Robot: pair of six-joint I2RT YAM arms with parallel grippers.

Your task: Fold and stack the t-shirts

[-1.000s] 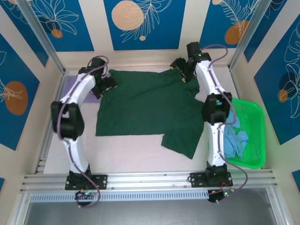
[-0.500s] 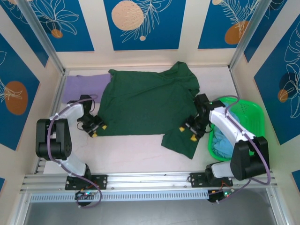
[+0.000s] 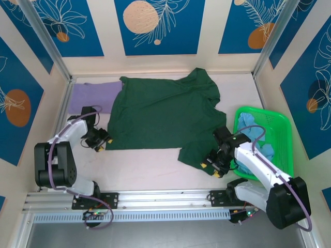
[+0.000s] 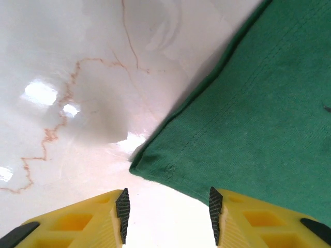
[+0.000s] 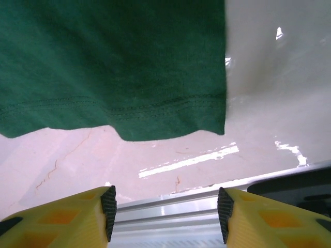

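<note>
1. Pale marbled tabletop (image 3: 145, 165) carries the dark green t-shirt (image 3: 160, 113), spread flat mid-frame.
2. Left gripper (image 3: 101, 141), jaws apart and empty, sits just left of the lower-left hem corner (image 4: 138, 166).
3. Right gripper (image 3: 213, 166), likewise spread and empty, sits at the sleeve edge (image 5: 155, 124), lower right.

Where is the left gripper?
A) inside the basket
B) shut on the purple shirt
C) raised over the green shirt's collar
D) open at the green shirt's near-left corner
D: in the wrist view the left gripper has its jaws apart with nothing between them. The corner of the green shirt lies flat on the table just ahead of it.
</note>
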